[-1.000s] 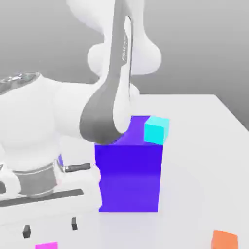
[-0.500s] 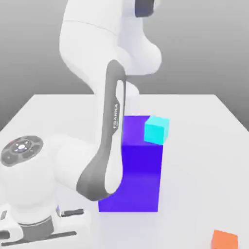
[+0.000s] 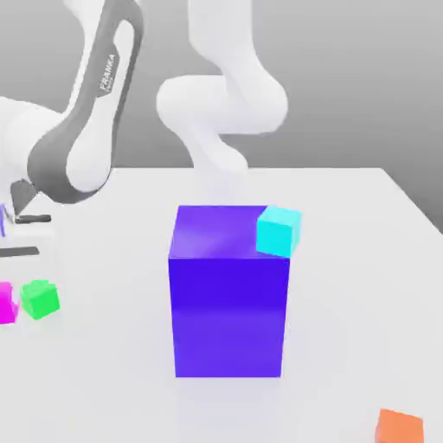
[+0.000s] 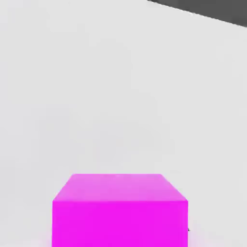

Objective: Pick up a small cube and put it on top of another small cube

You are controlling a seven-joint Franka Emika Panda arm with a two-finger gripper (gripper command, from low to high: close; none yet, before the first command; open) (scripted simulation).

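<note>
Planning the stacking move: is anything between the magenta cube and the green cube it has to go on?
Nothing visible. The magenta cube sits right beside the green cube at the exterior view's left; the big blue-purple block stands well off to their right.

A bright magenta cube (image 4: 119, 211) sat at six o'clock in the gripper above the pale white table (image 4: 111, 87); a dark band crossed at one o'clock.

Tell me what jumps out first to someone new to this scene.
The big blue-purple block dominates the middle of the white table, with a cyan cube at its upper corner. At the exterior view's left edge a magenta cube sits beside a green cube. An orange cube lies near the lower right.
</note>
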